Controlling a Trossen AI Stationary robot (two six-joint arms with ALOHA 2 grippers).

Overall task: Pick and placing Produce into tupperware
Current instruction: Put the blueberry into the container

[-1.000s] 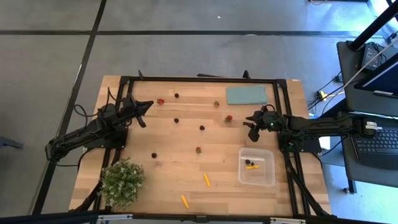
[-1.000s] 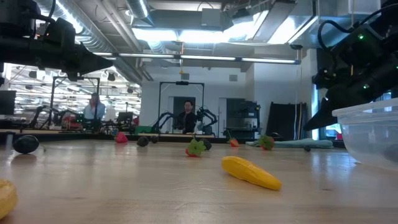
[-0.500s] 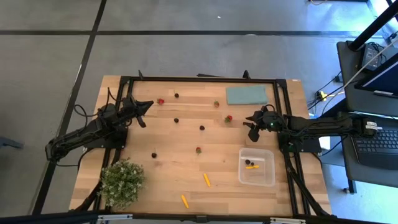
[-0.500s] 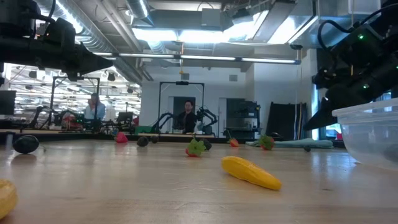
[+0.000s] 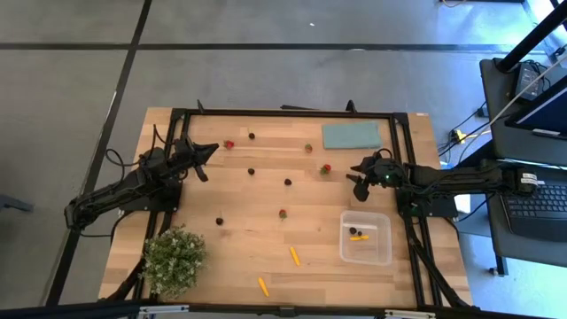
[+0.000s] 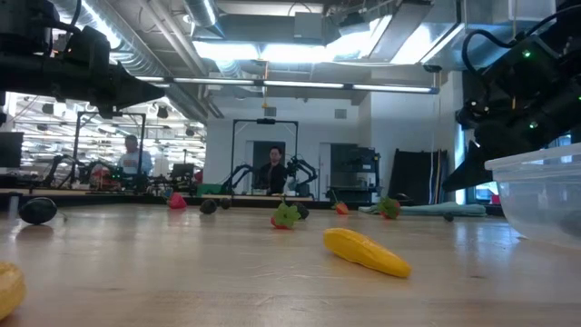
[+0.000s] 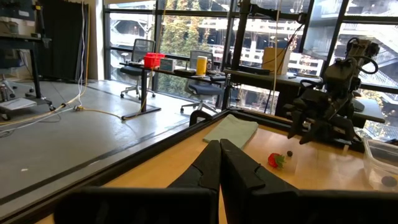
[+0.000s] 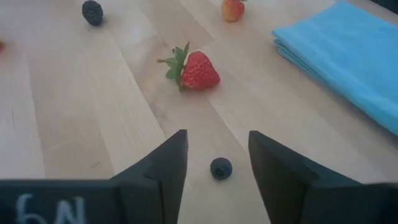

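The clear tupperware (image 5: 366, 237) stands near the table's right near part, with an orange stick and two dark berries inside. Red berries (image 5: 326, 167), dark round ones (image 5: 288, 182) and orange sticks (image 5: 294, 256) lie scattered on the wood. My right gripper (image 5: 357, 179) is open, just left of the right table edge. In its wrist view the right gripper (image 8: 217, 140) has one dark berry (image 8: 221, 168) lying on the table between its fingers, untouched, and a strawberry (image 8: 196, 71) ahead. My left gripper (image 5: 211, 147) is shut and hovers at the far left; the left wrist view shows the left gripper (image 7: 219, 144) above the table.
A folded teal cloth (image 5: 351, 136) lies at the far right, close behind my right gripper. A bushy potted plant (image 5: 174, 260) stands at the near left corner. A dark frame rail (image 5: 283, 112) runs round the table. People show in the room beyond the table in the low view.
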